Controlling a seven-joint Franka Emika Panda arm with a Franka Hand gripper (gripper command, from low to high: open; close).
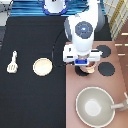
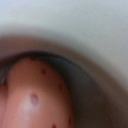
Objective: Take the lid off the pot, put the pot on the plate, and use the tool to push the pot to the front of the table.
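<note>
**Pink pot under the hand, plate and spatula waiting on the black**

Pinkish-brown stove top [image 1: 97,107] filled the exterior view's right side, and the gripper [image 1: 85,66] hung low over it, at the stove's edge nearest the black table [image 1: 30,100]. Whether it was spread or pressed together could not be told. Just beneath the hand, a sliver of the pot [image 1: 87,70] showed, sitting partly off its burner; from above it was unclear whether the lid lay on it. The wrist view was filled from very close by a pale pink rounded surface with small dark-red dots [image 2: 37,97], under a pale curved band.

The plate [image 1: 42,66] lay bare on the table, well apart from the pot toward the exterior view's left. The tool [image 1: 12,62] lay farther left, near the table's edge, its head toward the exterior view's bottom. A large grey pan [image 1: 96,106] sat on the stove toward the exterior view's bottom. Two black burners [image 1: 106,69] showed to the right of the hand.
</note>
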